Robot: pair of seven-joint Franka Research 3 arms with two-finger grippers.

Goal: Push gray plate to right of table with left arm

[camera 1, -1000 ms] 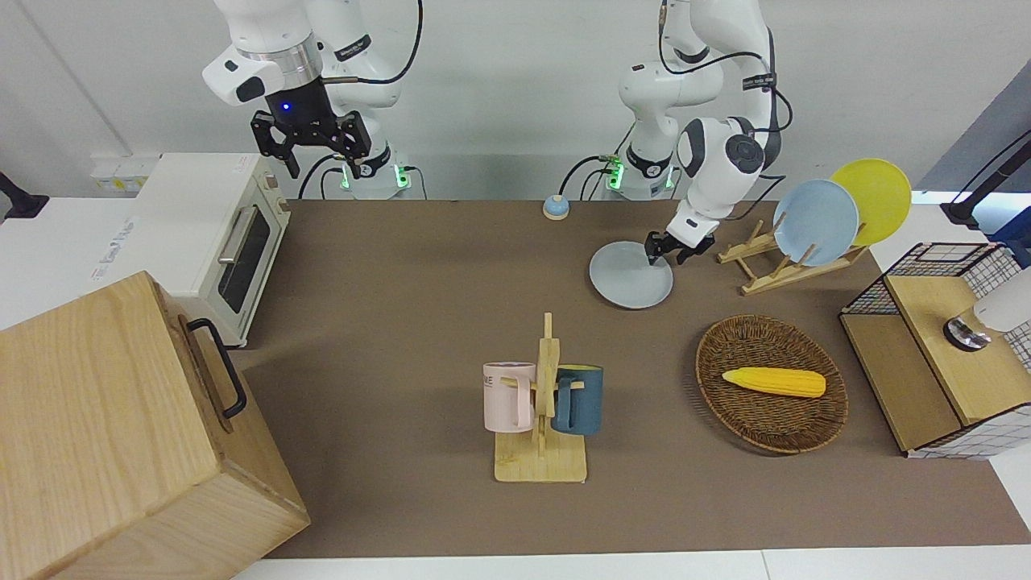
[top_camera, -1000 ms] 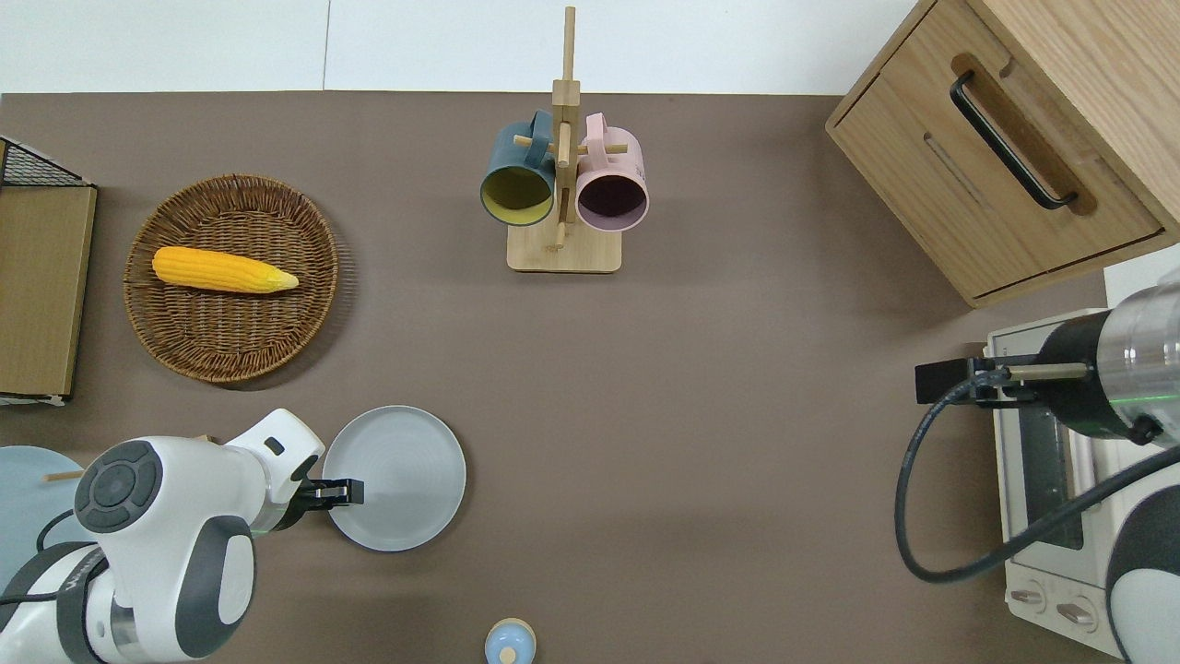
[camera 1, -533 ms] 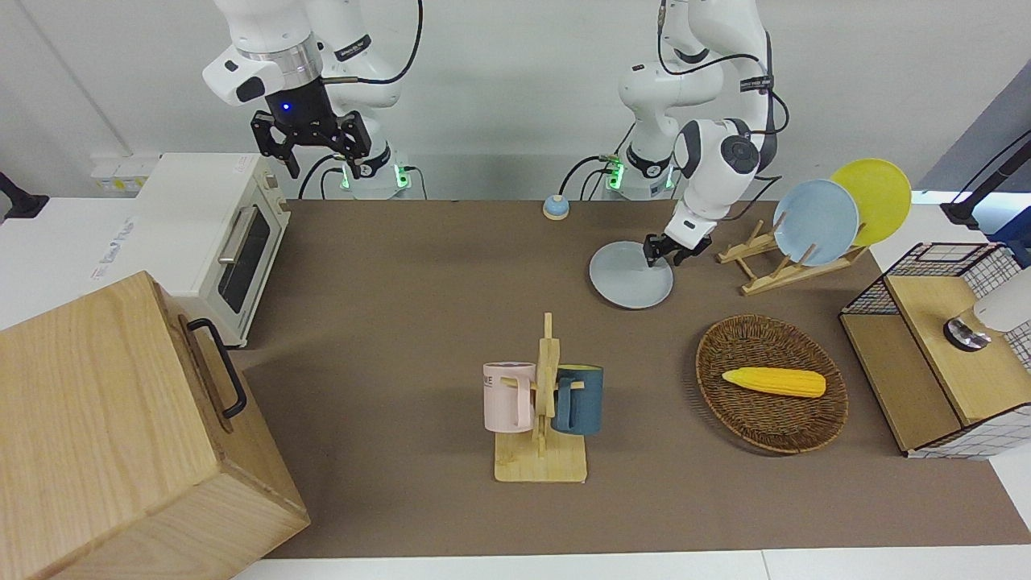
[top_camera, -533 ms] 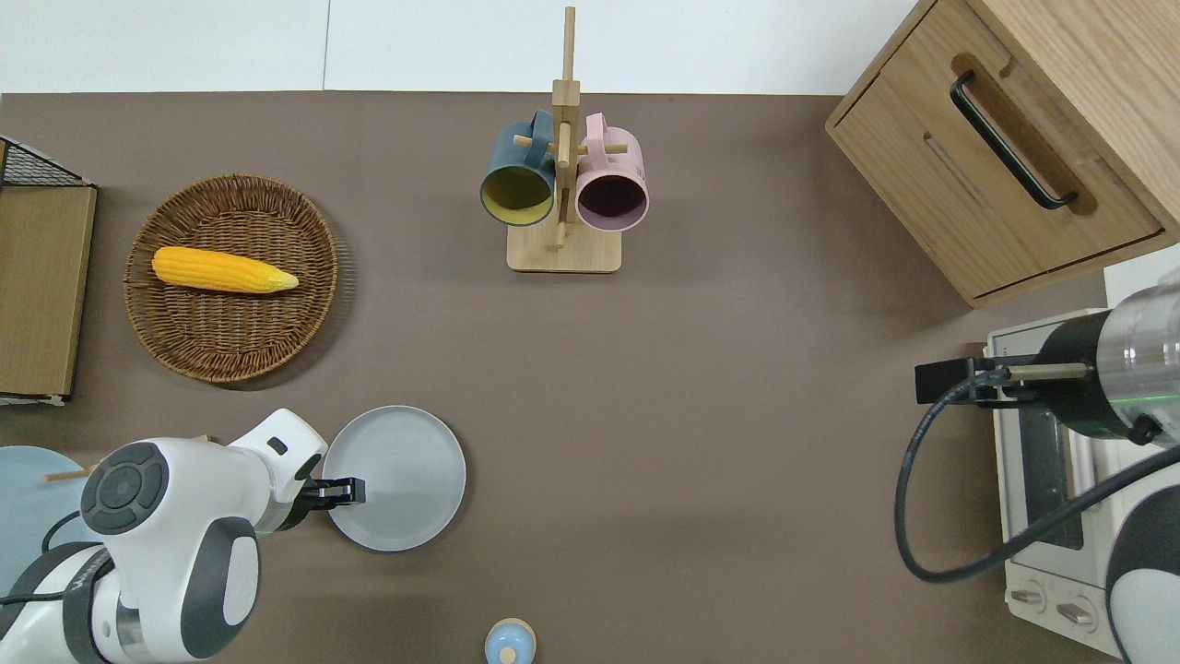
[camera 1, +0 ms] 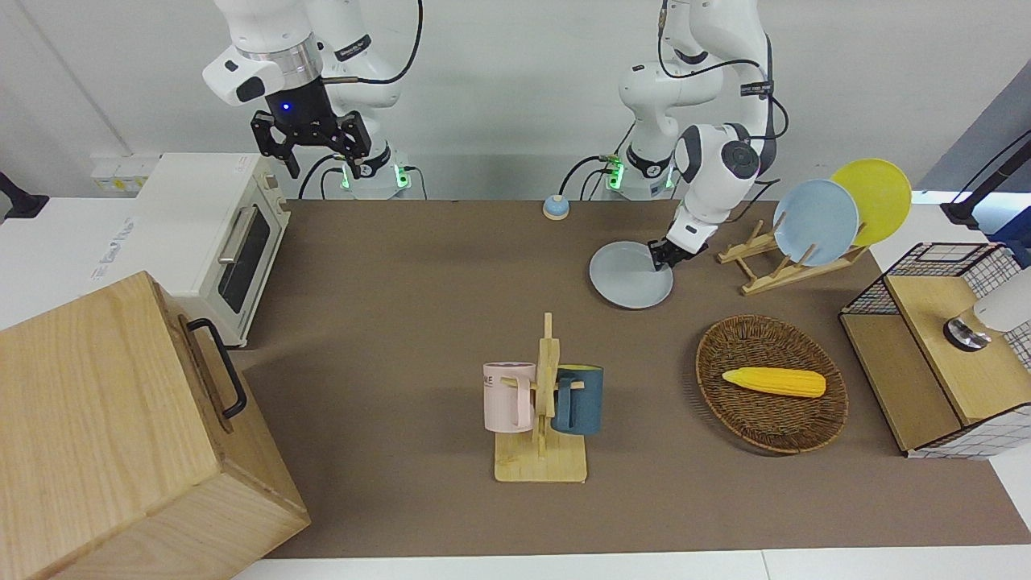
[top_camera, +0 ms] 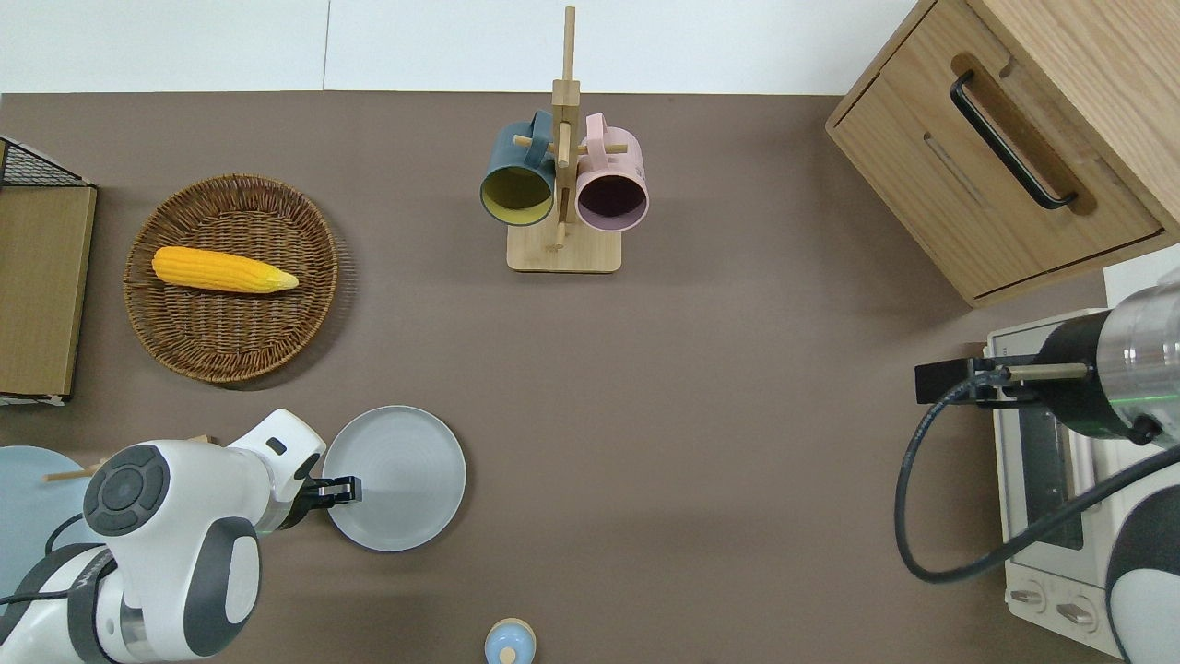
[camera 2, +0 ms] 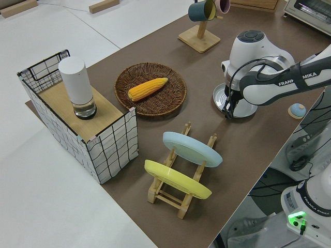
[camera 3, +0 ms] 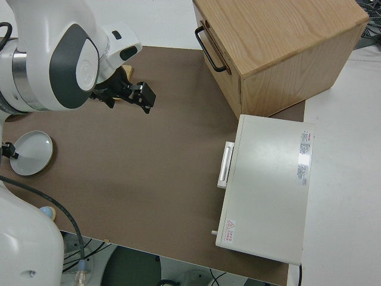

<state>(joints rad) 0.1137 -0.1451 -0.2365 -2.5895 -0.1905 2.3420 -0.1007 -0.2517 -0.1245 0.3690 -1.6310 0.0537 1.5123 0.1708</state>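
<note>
The gray plate (top_camera: 394, 478) lies flat on the table (top_camera: 701, 443), toward the left arm's end and close to the robots' edge, nearer to the robots than the wicker basket (top_camera: 230, 277) that holds a corn cob (top_camera: 224, 270). The left gripper (top_camera: 339, 491) sits low at the plate's rim on the side toward the left arm's end; its fingers look drawn close together, with nothing held between them, and the tips appear to touch or nearly touch the rim. The right arm (camera 1: 298, 121) is parked, its jaws spread apart and empty. The plate looks rigid, glossy and fairly light, so it should slide easily over the matte brown cover, yet it is probably ceramic-like and could chip if knocked hard. The left gripper is closing to grasp it: the sensible contact is a pinch of the low raised rim, one finger on each side, low down and in line with the plate's centre, so that it travels straight toward the right arm's end instead of spinning away. A loose pinch on the shallow rim would slip across the slick surface.
</note>
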